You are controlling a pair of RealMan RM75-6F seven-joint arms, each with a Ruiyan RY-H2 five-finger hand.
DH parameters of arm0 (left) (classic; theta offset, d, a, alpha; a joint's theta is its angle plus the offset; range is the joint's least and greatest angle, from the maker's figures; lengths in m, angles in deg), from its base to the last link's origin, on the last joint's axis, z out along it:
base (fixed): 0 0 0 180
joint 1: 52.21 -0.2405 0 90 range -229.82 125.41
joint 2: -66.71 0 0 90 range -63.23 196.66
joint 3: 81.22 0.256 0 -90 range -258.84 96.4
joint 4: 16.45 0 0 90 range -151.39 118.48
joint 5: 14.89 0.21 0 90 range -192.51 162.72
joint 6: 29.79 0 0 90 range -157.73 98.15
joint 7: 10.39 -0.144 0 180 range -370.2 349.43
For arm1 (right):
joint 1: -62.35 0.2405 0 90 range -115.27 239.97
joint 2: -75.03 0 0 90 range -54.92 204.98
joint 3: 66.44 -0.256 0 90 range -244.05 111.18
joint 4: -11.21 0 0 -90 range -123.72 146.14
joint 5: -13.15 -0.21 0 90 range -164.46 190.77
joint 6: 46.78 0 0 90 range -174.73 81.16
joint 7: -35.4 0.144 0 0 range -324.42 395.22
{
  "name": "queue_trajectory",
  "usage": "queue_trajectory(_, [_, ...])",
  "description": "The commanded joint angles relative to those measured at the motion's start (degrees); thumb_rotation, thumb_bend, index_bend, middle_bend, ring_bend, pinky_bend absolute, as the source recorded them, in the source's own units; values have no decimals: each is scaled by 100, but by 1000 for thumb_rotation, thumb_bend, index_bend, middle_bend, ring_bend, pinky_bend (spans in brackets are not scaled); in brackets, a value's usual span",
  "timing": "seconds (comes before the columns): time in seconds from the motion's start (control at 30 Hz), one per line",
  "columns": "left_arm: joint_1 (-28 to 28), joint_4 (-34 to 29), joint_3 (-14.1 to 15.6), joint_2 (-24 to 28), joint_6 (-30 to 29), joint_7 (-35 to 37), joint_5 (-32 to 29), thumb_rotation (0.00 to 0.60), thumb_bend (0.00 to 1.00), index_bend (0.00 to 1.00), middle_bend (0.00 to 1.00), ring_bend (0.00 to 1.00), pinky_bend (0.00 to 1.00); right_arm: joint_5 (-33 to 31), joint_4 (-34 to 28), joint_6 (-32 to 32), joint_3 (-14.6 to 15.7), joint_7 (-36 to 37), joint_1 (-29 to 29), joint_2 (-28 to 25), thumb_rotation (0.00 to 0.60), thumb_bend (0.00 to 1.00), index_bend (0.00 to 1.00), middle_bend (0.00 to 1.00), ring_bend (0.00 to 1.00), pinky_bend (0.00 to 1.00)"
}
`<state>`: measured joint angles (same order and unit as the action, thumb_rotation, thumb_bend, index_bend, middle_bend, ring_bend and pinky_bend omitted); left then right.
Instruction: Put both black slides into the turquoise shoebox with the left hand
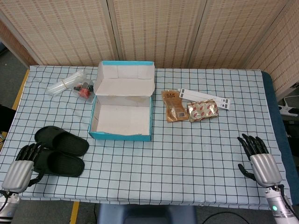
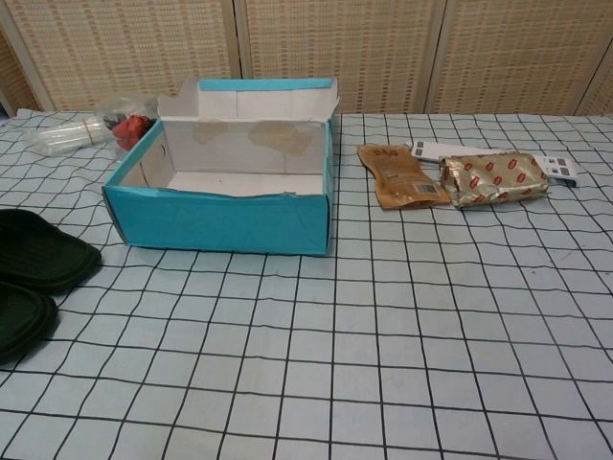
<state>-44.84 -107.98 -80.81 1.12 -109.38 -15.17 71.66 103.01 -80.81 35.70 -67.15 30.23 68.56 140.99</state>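
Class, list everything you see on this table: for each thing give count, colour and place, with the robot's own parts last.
slides: 2, black, near left edge
shoebox: 1, turquoise, open and empty, centre-left
clear bag: 1, transparent, far left
red item: 1, beside the clear bag
brown pouch: 1, right of shoebox
foil packet: 1, silver and red, beside the pouch
white strips: 2, behind the packets
tablecloth: 1, white, black grid
left hand: 1, touching the slides
right hand: 1, near right, holding nothing

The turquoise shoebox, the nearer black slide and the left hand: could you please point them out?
turquoise shoebox (image 1: 120,136), head view, front wall.
nearer black slide (image 1: 60,163), head view, upper strap.
left hand (image 1: 21,169), head view, back of hand.
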Motion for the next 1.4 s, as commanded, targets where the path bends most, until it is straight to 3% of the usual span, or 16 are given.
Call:
queue_trajectory(0.03, [17,-14,41,-7,89,23,-19,600,393,0,0,0,65,52,-15,79,-7,99,-18,-25,600,226,0,0,0,0])
queue_trajectory(0.33, [116,-208,200,-142,612,-552,-284,600,382,0,0,0,61,488,63,769,7,642,-225,-142,600,226,0,0,0,0])
queue_trajectory(0.73, [494,-17,109,-342,1516,-1379,-1108,600,317,0,0,0,44,615,-29,828,100,804,-295,-325,600,227,0,0,0,0])
queue_trajectory(1.4, [685,218,-2,-415,1710,-1747,-1700,600,317,0,0,0,46,502,-100,697,59,691,-286,-353,600,227,0,0,0,0])
